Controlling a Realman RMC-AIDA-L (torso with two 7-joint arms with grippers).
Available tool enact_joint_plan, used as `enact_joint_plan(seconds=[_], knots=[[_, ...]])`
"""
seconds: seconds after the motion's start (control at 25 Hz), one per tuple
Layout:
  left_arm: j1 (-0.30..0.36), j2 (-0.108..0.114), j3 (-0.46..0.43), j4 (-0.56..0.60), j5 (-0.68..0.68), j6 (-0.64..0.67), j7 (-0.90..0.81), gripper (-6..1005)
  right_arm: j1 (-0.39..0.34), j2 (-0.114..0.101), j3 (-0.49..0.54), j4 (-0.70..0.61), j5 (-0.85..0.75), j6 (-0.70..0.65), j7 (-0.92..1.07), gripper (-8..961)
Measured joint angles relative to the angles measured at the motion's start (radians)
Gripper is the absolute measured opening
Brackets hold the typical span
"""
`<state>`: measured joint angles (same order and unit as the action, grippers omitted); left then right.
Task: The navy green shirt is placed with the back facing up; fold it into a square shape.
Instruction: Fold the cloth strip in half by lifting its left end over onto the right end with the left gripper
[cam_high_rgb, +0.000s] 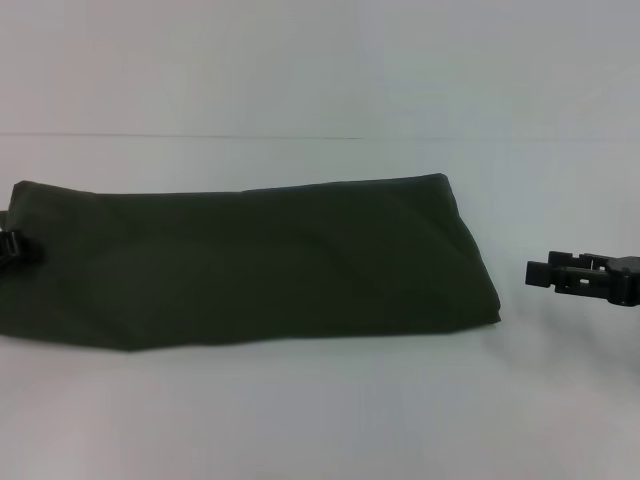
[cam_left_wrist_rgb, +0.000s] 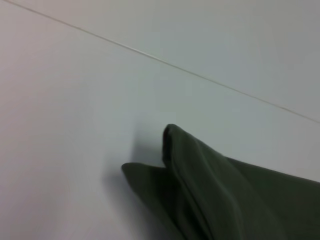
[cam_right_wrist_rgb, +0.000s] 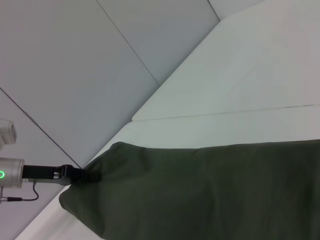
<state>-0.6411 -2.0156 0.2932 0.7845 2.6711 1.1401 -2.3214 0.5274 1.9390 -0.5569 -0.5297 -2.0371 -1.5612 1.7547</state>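
Note:
The navy green shirt (cam_high_rgb: 250, 260) lies on the white table as a long folded band running left to right, plain side up. My left gripper (cam_high_rgb: 14, 249) is at the band's left end, shut on the cloth there. In the left wrist view that end of the shirt (cam_left_wrist_rgb: 210, 185) stands raised off the table with a shadow under it. The right wrist view shows the left gripper (cam_right_wrist_rgb: 82, 175) meeting the shirt (cam_right_wrist_rgb: 210, 195) at its far end. My right gripper (cam_high_rgb: 538, 272) hovers to the right of the shirt's right end, a short gap away and touching nothing.
The white table (cam_high_rgb: 320, 420) runs past the shirt on every side, with a seam line (cam_high_rgb: 200, 136) across it behind the cloth. A grey wall (cam_right_wrist_rgb: 75, 60) rises beyond the table's far edge.

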Motion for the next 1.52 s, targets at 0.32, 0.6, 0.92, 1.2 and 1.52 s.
enact_joint_plan(seconds=[0.32, 0.6, 0.92, 1.2, 1.52], knots=[[-0.042, 0.007, 0.003, 0.047, -0.081, 0.183, -0.124, 101, -0.002, 0.003, 0.0, -0.001, 0.0, -0.001, 0.0, 898], [-0.073, 0.005, 0.011, -0.04, -0.361, 0.314, -0.201, 100, -0.01, 0.013, 0.0, -0.001, 0.0, -0.001, -0.007, 898], [-0.139, -0.09, 0.025, -0.27, -0.505, 0.206, -0.144, 99, -0.013, 0.017, 0.0, -0.001, 0.0, 0.0, -0.01, 898], [-0.178, -0.152, 0.021, -0.499, -0.658, 0.048, 0.048, 99, -0.015, 0.025, 0.0, -0.001, -0.012, 0.009, -0.012, 898], [-0.222, -0.16, 0.015, -0.664, -0.824, -0.049, 0.245, 98, -0.015, 0.03, 0.0, 0.002, -0.022, 0.018, -0.015, 897]])
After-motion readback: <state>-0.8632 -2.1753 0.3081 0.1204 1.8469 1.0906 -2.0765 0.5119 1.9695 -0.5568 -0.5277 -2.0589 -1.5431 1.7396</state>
